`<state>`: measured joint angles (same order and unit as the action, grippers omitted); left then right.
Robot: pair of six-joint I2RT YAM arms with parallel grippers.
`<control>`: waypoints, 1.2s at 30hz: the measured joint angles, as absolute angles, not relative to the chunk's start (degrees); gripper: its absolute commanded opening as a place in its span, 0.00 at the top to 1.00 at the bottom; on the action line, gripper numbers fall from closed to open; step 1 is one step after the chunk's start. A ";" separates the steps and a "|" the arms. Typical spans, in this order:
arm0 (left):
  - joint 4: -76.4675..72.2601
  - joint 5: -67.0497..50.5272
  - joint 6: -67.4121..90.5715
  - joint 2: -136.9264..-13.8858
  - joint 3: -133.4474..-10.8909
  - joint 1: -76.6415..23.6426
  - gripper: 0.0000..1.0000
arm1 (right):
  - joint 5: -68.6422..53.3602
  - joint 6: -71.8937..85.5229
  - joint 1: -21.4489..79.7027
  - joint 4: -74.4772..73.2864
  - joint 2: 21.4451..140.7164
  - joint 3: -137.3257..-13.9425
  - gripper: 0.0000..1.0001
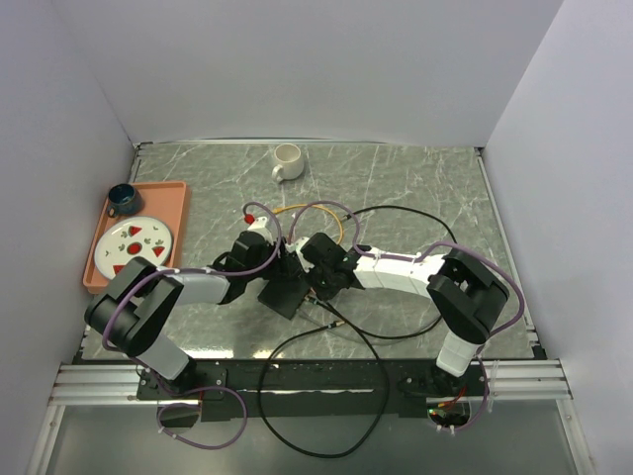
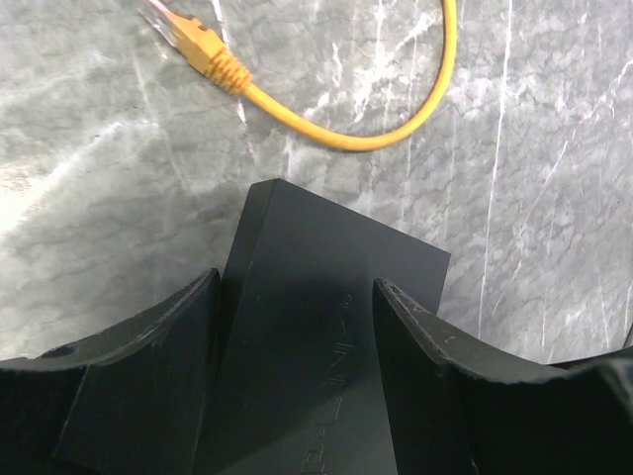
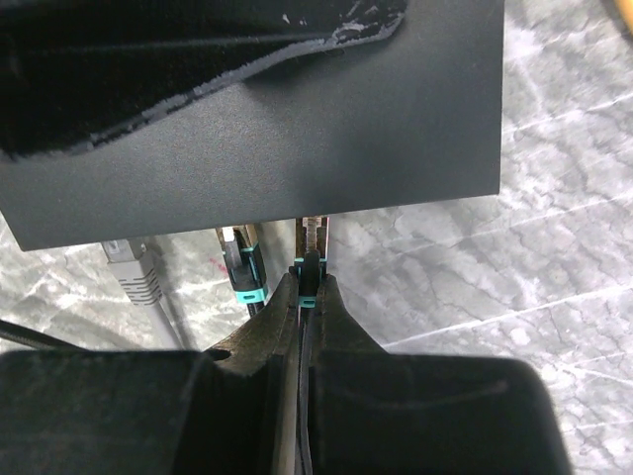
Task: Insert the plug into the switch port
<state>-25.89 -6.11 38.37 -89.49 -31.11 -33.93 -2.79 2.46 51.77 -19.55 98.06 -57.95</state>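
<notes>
The flat matte-black box sits at table centre between both arms. My left gripper is part open around the box, with one finger on each side; the box's far corner hangs over the marble. My right gripper is shut on a thin black plug with teal bands. The plug's tip is at the box's narrow edge; the port itself is hidden under that edge. The left finger's pad lies across the box in the right wrist view.
A second teal-banded plug and a grey plug sit at the same box edge. A loose yellow cable with its plug lies beyond the box. Black cables loop at front right. An orange tray, a plate, a blue cup and a white mug stand farther off.
</notes>
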 measured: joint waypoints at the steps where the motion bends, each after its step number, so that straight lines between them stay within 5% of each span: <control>1: -25.91 -5.87 38.22 -89.49 -31.11 -34.26 0.35 | -2.90 2.33 51.77 -20.03 98.06 -58.06 1.00; 36: -28.97 -3.09 35.24 -89.49 -29.58 -37.63 0.38 | -3.07 1.58 51.79 -22.98 97.19 -58.35 1.00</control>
